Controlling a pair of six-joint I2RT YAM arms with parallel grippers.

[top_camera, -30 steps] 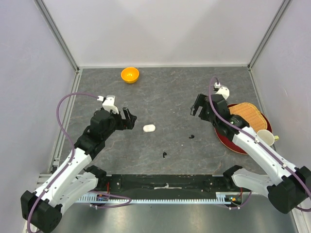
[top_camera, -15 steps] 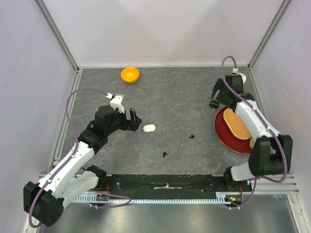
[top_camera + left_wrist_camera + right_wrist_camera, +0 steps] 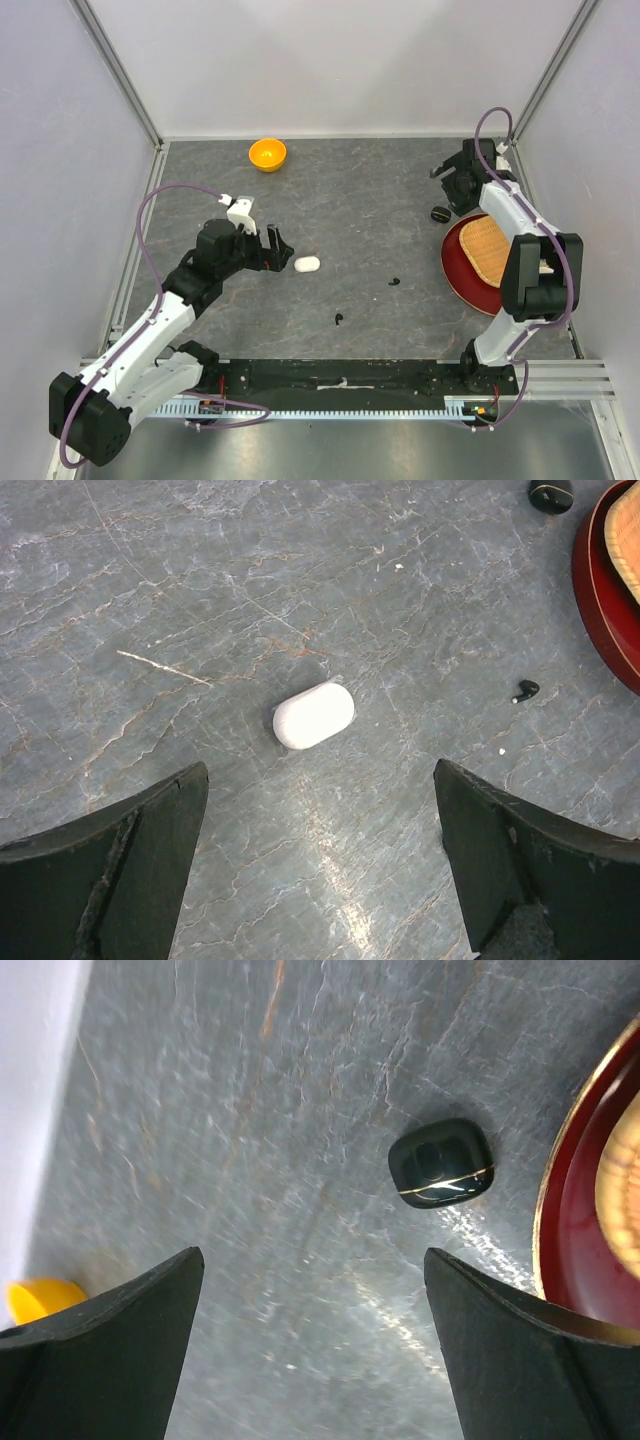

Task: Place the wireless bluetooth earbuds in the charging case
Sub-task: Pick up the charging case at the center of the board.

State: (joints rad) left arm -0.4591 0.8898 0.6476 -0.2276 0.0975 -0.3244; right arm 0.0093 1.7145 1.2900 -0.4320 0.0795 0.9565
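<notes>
At far right of the table the case point(image 3: 441, 1163) lies flat just beside the rim of the red plate point(image 3: 565, 1250). A thin gold seam line shows across it, and the lid looks closed. The right gripper point(image 3: 312, 1260) hovers over it with jaws wide and nothing held. In the wrist view the case sits ahead of the tips and nearer the right finger, so it is not centred.

The left gripper point(image 3: 320, 770) also has jaws wide and is empty, pointed at the white capsule point(image 3: 314, 715) mid-table. I cannot tell whether that capsule is a bud or a 2nd case. 2 black buds lie loose: the far bud point(image 3: 396, 282) right of centre and the near bud point(image 3: 340, 320) close to the middle.

Step in hand, as I judge it: the right arm takes hold of the case.
1. Move the wrist forward and toward the plate until the case is midway between the fingers.
2. Check that the plate-side finger clears the rim before descending.
3. Bring the pads down onto the 2 flatter sides, below the seam, so the lid can be opened later.
4. Close slowly, because the glossy rounded shell may squirt out of an off-centre pinch.
5. Keep the case level and lift only a little.
</notes>
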